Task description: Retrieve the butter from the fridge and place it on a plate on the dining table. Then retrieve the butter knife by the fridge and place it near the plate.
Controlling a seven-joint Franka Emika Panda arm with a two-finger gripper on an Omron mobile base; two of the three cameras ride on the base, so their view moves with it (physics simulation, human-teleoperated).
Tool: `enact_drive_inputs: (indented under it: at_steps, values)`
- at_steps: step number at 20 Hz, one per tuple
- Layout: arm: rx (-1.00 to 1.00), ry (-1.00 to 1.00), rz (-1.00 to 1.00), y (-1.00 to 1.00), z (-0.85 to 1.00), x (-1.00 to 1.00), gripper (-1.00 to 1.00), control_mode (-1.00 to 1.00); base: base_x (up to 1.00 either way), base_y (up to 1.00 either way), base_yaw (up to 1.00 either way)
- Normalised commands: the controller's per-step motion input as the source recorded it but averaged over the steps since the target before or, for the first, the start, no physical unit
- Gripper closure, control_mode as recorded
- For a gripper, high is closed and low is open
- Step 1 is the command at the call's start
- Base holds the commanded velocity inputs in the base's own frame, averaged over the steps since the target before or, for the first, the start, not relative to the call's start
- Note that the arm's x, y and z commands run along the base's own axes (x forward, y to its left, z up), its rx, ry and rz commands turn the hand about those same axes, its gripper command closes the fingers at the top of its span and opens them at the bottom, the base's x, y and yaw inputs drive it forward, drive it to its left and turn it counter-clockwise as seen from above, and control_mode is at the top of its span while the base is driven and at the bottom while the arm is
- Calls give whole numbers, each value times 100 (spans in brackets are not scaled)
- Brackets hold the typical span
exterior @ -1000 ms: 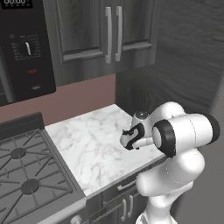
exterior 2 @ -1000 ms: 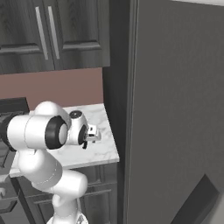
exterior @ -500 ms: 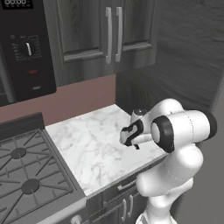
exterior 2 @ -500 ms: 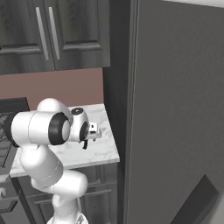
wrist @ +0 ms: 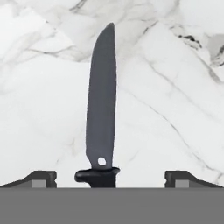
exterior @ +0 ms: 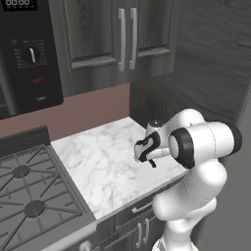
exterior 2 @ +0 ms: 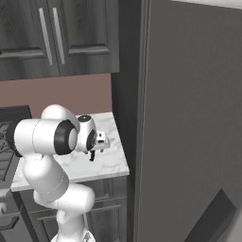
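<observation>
Two-finger dark gripper [wrist: 110,177] spread wide, fingertips [wrist: 40,178] low at either side of the hand view, pinching nothing. Slim, dark-grey, nearly black butter knife [wrist: 102,118] flat on the white-and-grey veined marble kitchen counter [exterior: 98,166], between the two tips but apart from both, nearer the one on the left of that view. Blade pointing away from the hand, small round hole near its base, dark guard and handle end at the lower edge, partly cut off there.

From the left base view, gripper [exterior: 145,153] low over the right part of the counter, white arm folded behind it; knife itself probably hidden under the hand, too small to tell. From the right base view, gripper [exterior 2: 95,150] above the counter's right end, just beside the tall grey stainless-steel fridge [exterior 2: 189,123], door closed. Dark wood upper cabinets [exterior: 117,39] with long metal handles above the counter, pinkish-brown wall strip beneath them. Black gas stove [exterior: 29,196] with grates touching the counter's left edge, black microwave [exterior: 27,54] above it.
</observation>
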Motion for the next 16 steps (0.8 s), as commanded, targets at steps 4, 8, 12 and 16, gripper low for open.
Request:
enact_drive_inputs:
  at_steps: [4, 8, 12, 16]
  values:
    - [0, 2, -1, 0, -46, -23, 100, -100, 0, 0, 0]
    - [0, 0, -2, 0, -32, -40, 100, -100, 0, 0, 0]
    - [0, 0, -7, 0, -18, -57, 100, -100, 0, 0, 0]
    - [0, 2, -10, 0, 0, -24, 100, -100, 0, 0, 0]
